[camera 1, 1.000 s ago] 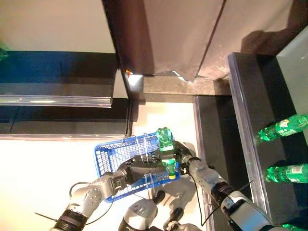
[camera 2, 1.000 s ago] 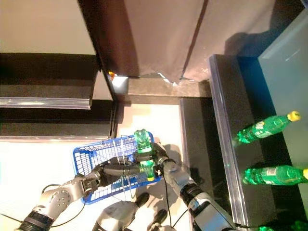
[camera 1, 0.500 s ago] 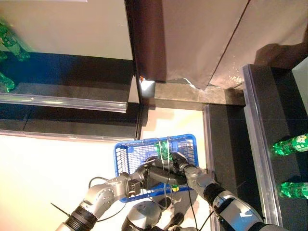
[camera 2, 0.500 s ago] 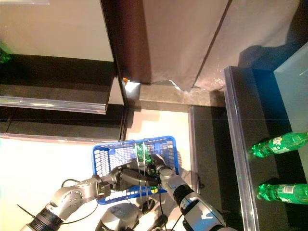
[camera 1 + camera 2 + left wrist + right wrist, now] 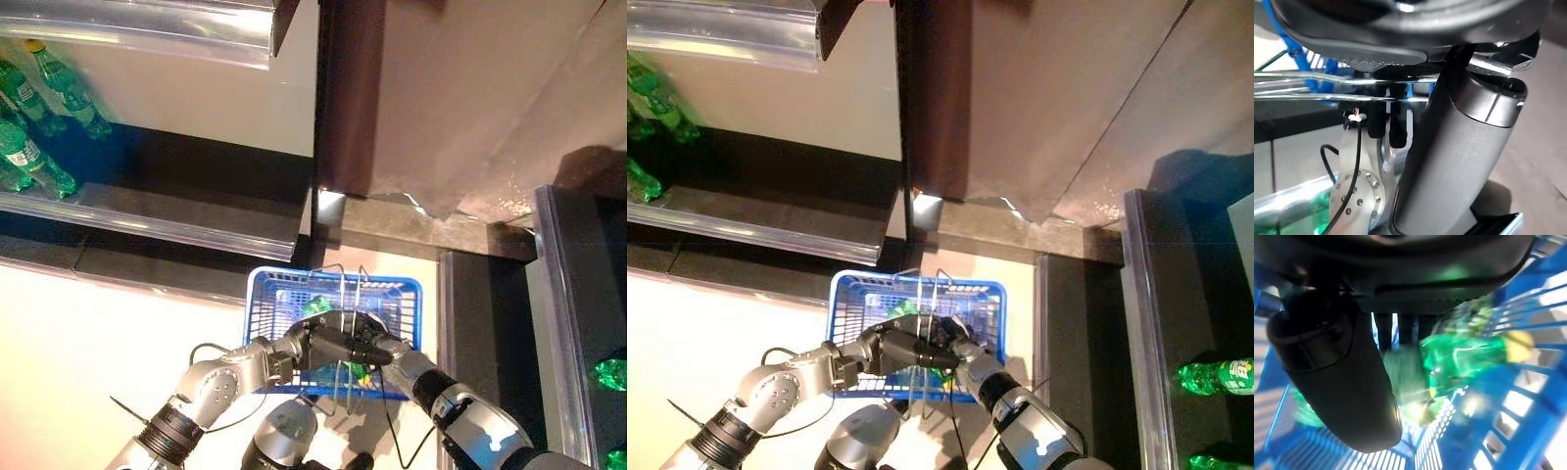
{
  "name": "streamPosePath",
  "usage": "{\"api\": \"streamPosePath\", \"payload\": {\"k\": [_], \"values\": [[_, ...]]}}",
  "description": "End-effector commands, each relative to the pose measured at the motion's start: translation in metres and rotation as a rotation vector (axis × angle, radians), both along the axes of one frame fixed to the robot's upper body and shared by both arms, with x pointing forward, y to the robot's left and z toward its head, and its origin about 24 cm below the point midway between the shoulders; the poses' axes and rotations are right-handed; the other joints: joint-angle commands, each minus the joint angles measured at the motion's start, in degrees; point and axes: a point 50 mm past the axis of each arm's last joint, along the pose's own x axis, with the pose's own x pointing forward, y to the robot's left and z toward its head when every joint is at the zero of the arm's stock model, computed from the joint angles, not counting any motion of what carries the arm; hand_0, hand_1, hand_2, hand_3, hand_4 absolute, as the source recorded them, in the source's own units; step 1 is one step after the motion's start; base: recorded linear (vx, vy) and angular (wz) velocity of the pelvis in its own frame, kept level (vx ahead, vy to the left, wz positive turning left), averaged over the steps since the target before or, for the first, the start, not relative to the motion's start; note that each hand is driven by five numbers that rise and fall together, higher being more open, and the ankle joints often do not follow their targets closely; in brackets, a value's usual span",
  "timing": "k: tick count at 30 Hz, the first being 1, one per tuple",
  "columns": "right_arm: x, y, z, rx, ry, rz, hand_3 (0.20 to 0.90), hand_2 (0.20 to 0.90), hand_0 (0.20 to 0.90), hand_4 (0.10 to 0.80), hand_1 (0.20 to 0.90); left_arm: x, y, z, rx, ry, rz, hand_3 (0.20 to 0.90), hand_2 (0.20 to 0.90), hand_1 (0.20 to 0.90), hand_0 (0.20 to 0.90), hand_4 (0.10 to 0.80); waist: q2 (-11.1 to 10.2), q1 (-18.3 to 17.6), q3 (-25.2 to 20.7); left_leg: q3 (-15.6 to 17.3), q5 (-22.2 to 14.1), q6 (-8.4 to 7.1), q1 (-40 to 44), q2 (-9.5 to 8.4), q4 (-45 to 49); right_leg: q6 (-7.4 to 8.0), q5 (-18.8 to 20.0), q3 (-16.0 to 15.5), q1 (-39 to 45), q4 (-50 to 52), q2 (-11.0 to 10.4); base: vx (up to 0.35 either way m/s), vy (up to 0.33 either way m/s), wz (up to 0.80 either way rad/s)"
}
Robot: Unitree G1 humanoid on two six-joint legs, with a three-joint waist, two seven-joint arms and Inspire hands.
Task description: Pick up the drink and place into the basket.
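Observation:
The blue wire basket [image 5: 263,311] hangs low in the middle of the eye views. My left hand [image 5: 321,345] is shut on its metal handles [image 5: 1327,78], which run under the palm in the left wrist view. The drink, a green bottle [image 5: 1464,357] with a yellow cap, lies inside the basket among the blue wires; green shows through the mesh [image 5: 315,306]. My right hand [image 5: 379,349] is down inside the basket beside the bottle. Its thumb [image 5: 1337,382] and fingers stand apart, with the bottle past them.
A shelf [image 5: 147,220] at the upper left carries several green bottles [image 5: 39,108]. Another dark shelf on the right holds green bottles [image 5: 1215,374]. A brown wall panel [image 5: 441,98] rises behind the basket.
The bottle, held cap end toward me over the basket's right part a second ago, has gone down into the basket with my right hand. The camera has swung left, bringing the left shelf into view.

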Motion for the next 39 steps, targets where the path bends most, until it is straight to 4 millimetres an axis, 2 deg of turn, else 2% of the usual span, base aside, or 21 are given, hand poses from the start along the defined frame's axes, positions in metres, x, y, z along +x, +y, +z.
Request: {"api": "streamPosePath", "payload": {"k": [1,8,16,19,20,23,24,25,27,31,34,35,37,39], "values": [[0.006,0.043,0.018,0.125,-0.060,0.057,0.900,0.900,0.900,0.800,0.900,-0.051,-0.087,0.090,-0.772,-0.148,-0.331,0.200,0.300,0.300,0.300,0.100,2.1,-0.4,-17.8,-0.6,3.2,2.15,1.5,-0.95,-8.0,-3.32,3.2,0.6,-4.7,3.4,3.4,0.000,0.000,0.00],[0.006,0.052,0.027,0.134,-0.062,0.088,0.900,0.900,0.900,0.800,0.900,-0.047,-0.082,0.085,-0.758,-0.151,-0.271,0.200,0.300,0.300,0.300,0.100,1.4,-1.5,-18.4,0.5,3.5,2.15,2.0,-0.79,-8.5,-3.14,4.1,1.8,-4.7,2.3,3.6,0.005,-0.002,-0.04],[0.010,0.051,0.034,0.155,-0.135,0.086,0.900,0.900,0.900,0.800,0.900,-0.039,-0.077,0.081,-0.726,-0.171,-0.184,0.200,0.300,0.300,0.300,0.100,1.6,-2.8,-18.6,2.3,3.6,2.27,2.7,-0.51,-9.2,-3.11,5.0,3.6,-4.8,0.9,4.1,-0.013,0.001,-0.16],[0.019,0.051,0.054,0.171,-0.237,0.092,0.900,0.900,0.900,0.800,0.900,-0.029,-0.067,0.081,-0.690,-0.212,-0.109,0.200,0.300,0.300,0.300,0.100,1.8,-3.5,-18.4,2.9,3.8,2.14,2.8,-0.43,-9.5,-2.93,5.7,4.2,-4.9,0.2,4.2,-0.040,0.009,-0.15],[0.022,0.054,0.070,0.181,-0.308,0.114,0.900,0.900,0.900,0.800,0.900,-0.022,-0.057,0.081,-0.660,-0.248,-0.049,0.200,0.300,0.300,0.300,0.100,2.0,-4.0,-18.3,3.4,3.9,2.12,2.7,-0.35,-9.6,-2.86,6.0,4.5,-5.1,-0.3,4.2,-0.063,0.015,-0.12],[0.022,0.051,0.095,0.207,-0.441,0.158,0.900,0.900,0.900,0.800,0.900,-0.007,-0.032,0.078,-0.601,-0.317,0.095,0.200,0.300,0.300,0.300,0.100,2.1,-5.4,-18.1,4.4,4.0,2.15,2.6,-0.24,-10.0,-2.73,6.6,5.5,-5.8,-1.0,4.4,-0.083,0.010,-0.23],[0.019,0.044,0.100,0.202,-0.494,0.193,0.900,0.900,0.900,0.800,0.900,0.000,-0.016,0.076,-0.581,-0.340,0.169,0.200,0.300,0.300,0.300,0.100,2.1,-6.2,-18.1,5.1,4.0,2.09,2.5,-0.09,-10.0,-2.60,6.8,6.3,-6.3,-1.1,4.4,-0.082,0.005,-0.35],[0.017,0.042,0.101,0.197,-0.508,0.202,0.900,0.900,0.900,0.800,0.900,0.002,-0.011,0.076,-0.573,-0.353,0.201,0.200,0.300,0.300,0.300,0.100,2.1,-6.5,-18.1,5.4,4.0,2.08,2.5,-0.04,-10.0,-2.54,6.8,6.6,-6.5,-1.2,4.5,-0.089,0.001,-0.28],[0.009,0.020,0.107,0.203,-0.570,0.249,0.900,0.900,0.900,0.800,0.900,0.011,0.024,0.073,-0.538,-0.401,0.368,0.200,0.300,0.300,0.300,0.100,1.9,-8.5,-18.1,7.1,3.8,2.10,2.3,0.12,-9.9,-2.17,7.2,8.4,-7.6,-1.4,4.5,-0.089,-0.013,-0.32],[-0.010,-0.020,0.110,0.243,-0.605,0.283,0.900,0.900,0.900,0.800,0.900,0.018,0.084,0.065,-0.486,-0.472,0.670,0.200,0.300,0.300,0.300,0.100,1.7,-12.6,-18.0,10.4,3.4,2.26,2.4,0.58,-9.6,-2.02,7.6,12.2,-9.2,-1.6,5.2,-0.077,-0.041,-0.63],[-0.018,-0.032,0.112,0.343,-0.605,0.291,0.900,0.900,0.900,0.800,0.900,0.021,0.114,0.055,-0.471,-0.495,0.848,0.200,0.300,0.300,0.300,0.100,1.6,-15.5,-17.7,12.6,3.0,2.28,2.6,0.83,-9.5,-2.16,7.7,14.5,-10.0,-1.6,5.8,-0.061,-0.061,-0.63],[-0.021,-0.035,0.111,0.425,-0.583,0.276,0.900,0.900,0.900,0.800,0.900,0.022,0.124,0.052,-0.462,-0.502,0.904,0.200,0.300,0.300,0.300,0.100,1.6,-16.4,-17.7,13.3,2.9,2.20,2.7,0.94,-9.6,-2.20,7.8,15.2,-10.3,-1.7,6.1,-0.053,-0.062,-0.55],[-0.029,-0.039,0.099,0.545,-0.524,0.252,0.900,0.900,0.900,0.800,0.900,0.021,0.141,0.041,-0.454,-0.507,0.992,0.200,0.300,0.300,0.300,0.100,1.6,-18.1,-17.7,14.6,2.7,2.07,2.9,1.10,-9.6,-2.22,8.1,16.4,-10.7,-1.9,6.5,-0.051,-0.045,-0.54],[-0.038,-0.042,0.085,0.593,-0.485,0.203,0.900,0.900,0.900,0.800,0.900,0.018,0.152,0.033,-0.454,-0.507,1.066,0.200,0.300,0.300,0.300,0.100,1.8,-19.4,-17.7,15.6,2.5,2.00,3.1,1.19,-9.7,-2.26,8.3,17.4,-11.1,-2.3,6.8,-0.047,-0.023,-0.40]]}}
